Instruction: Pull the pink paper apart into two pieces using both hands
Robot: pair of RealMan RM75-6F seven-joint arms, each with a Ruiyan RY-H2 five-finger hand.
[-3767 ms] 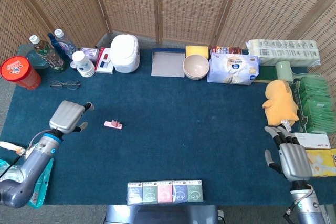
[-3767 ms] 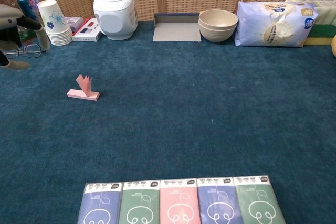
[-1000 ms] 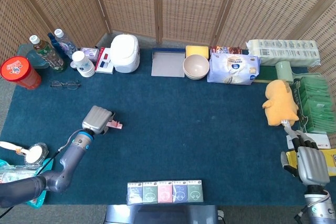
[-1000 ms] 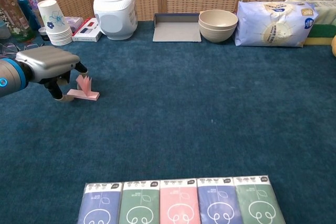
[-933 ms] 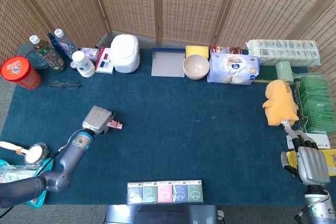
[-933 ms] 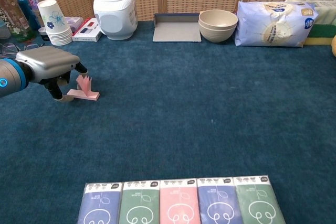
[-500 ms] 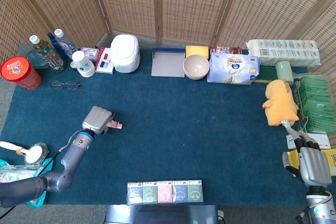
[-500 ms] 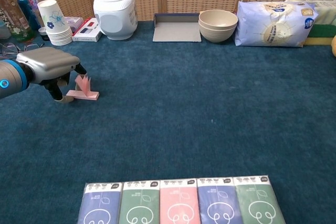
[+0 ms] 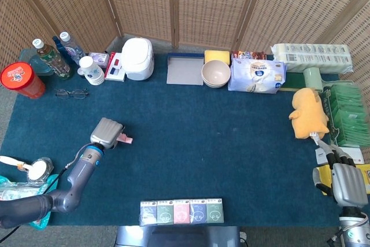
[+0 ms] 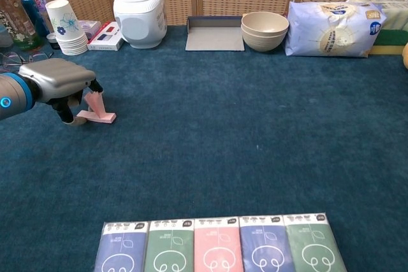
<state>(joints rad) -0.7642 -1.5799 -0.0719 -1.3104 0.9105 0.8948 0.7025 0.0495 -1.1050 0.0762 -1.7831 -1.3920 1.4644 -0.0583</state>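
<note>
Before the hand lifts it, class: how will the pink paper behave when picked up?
The pink paper is probably light and floppy: it is thin and folded, one flap upright. It may slide on the blue cloth, as the left hand touches only its flap and one end of its base.

head cam high, looking down; chest cam low, closer; both share table (image 9: 191, 143).
</note>
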